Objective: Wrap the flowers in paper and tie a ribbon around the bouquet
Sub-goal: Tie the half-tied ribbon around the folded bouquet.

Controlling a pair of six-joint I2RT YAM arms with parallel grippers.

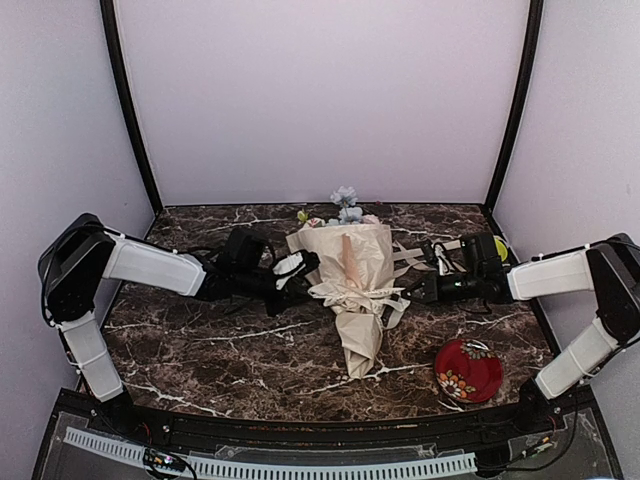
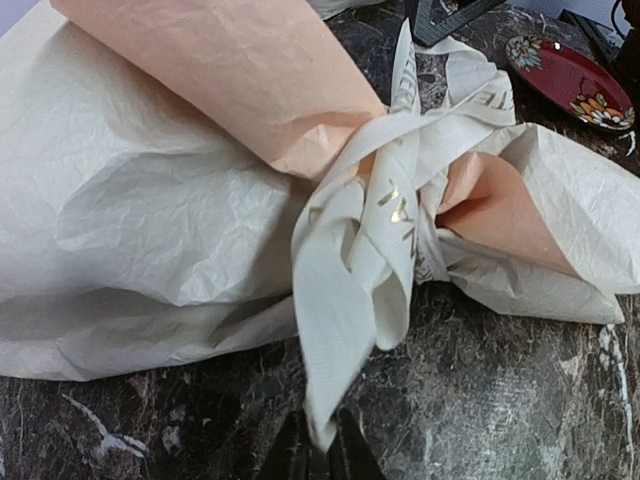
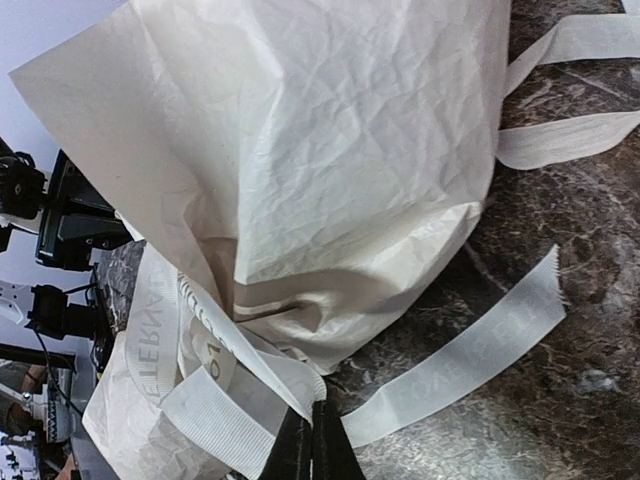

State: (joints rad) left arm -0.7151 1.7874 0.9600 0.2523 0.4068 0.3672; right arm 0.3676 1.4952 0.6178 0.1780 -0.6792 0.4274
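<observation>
Two arms, one per side, both reaching in to the middle of the marble table (image 1: 220,350).

Left gripper (image 1: 307,271) sits at the left edge of the bouquet (image 1: 352,262). Left wrist view: its tips are pressed nearly together, pinching one flat end of the ribbon (image 2: 365,250), which runs from the knot straight down into the tips.

One bouquet, lying mid-table, wide end toward the back wall, narrow tail toward the arm bases. Paper (image 2: 150,220) is cream and crinkled outside, with the peach side showing in two folds either side of the waist. Flowers (image 1: 345,203) poke out of the wide end. One pale-blue bloom is clear, the others are too small to count.

One ribbon, bunched around the bouquet's waist in a loose knot of several loops, with gold lettering on it. Two tails lie on the table to the right of the bouquet.

Right gripper (image 1: 408,293) is just right of the waist. Right wrist view: its tips are shut tight on a ribbon strip beside the paper.

One red plate (image 1: 468,370) with a flower pattern lies front right, apart from the bouquet. One lime-green round thing (image 1: 500,247) sits at the far right, partly hidden behind the right wrist.
</observation>
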